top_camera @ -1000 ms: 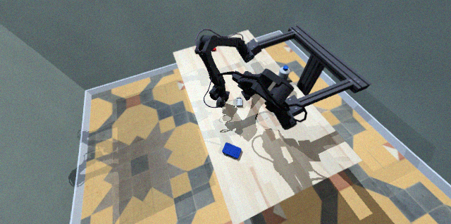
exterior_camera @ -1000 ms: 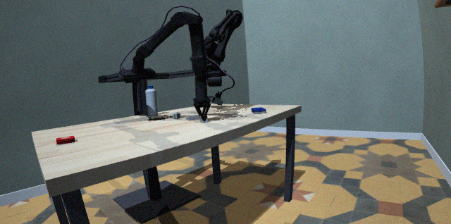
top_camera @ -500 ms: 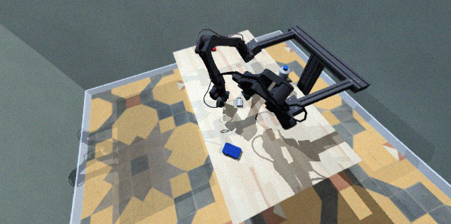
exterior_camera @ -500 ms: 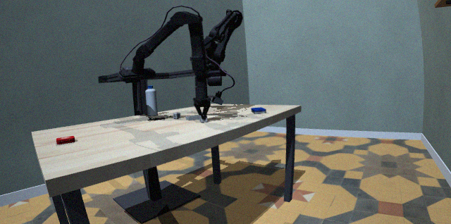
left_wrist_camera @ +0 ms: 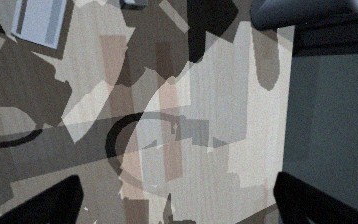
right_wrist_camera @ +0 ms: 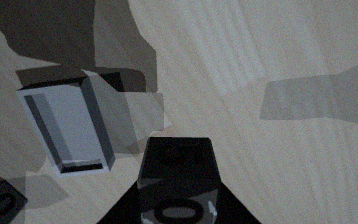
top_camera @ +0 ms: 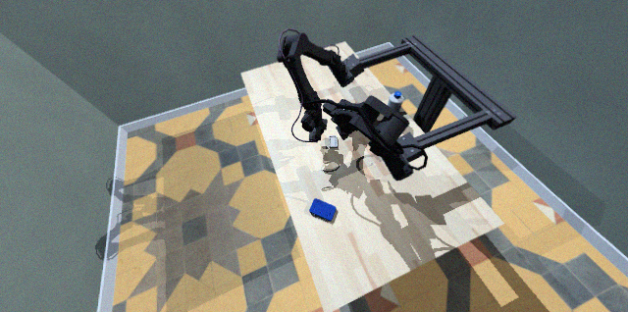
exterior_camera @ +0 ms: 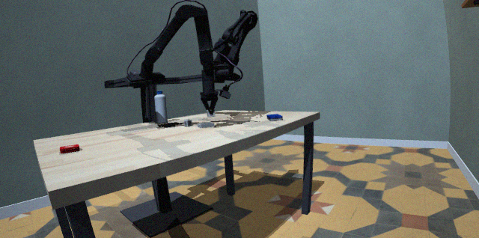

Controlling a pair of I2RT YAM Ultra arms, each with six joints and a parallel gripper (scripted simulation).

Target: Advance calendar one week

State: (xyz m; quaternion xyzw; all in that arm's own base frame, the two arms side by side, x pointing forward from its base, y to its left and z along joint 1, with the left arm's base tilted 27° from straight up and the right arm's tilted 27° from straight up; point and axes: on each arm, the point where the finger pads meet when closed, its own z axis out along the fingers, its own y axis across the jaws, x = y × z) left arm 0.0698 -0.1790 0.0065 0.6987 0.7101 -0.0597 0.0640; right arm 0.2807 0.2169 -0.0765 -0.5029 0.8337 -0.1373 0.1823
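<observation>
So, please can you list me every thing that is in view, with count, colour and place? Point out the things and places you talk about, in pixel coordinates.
Calendar tray (top_camera: 334, 142) (exterior_camera: 206, 124) (left_wrist_camera: 40, 25) (right_wrist_camera: 75, 125): 1, grey, on the table, empty
Digit cubes: 2, grey; held cube (exterior_camera: 211, 114) (right_wrist_camera: 179, 175) between the right fingers, loose cube (exterior_camera: 188, 122) (left_wrist_camera: 135, 4) (right_wrist_camera: 2, 202) beside the tray
Bottle (top_camera: 395, 101) (exterior_camera: 161, 107): 1, white, blue cap, near the stand
Block (top_camera: 323, 210) (exterior_camera: 275, 117): 1, blue, on the table
Cylinder (exterior_camera: 69, 149): 1, red, lying at one table end
Table (top_camera: 343, 273) (exterior_camera: 112, 148) (left_wrist_camera: 260, 165) (right_wrist_camera: 280, 40): 1, pale wood top, dark legs
Shelf (exterior_camera: 471, 0): 1, brown, on the wall
Stand (top_camera: 458, 78) (exterior_camera: 120, 83): 1, black, behind the table
Arms: 2, black, on the stand; left gripper (left_wrist_camera: 178, 179) open, right gripper (top_camera: 316, 136) (exterior_camera: 211, 111) (right_wrist_camera: 179, 185) closed on the held cube

Blue block (top_camera: 323, 210) (exterior_camera: 275, 117) — solid, red cylinder (exterior_camera: 69, 149)
</observation>
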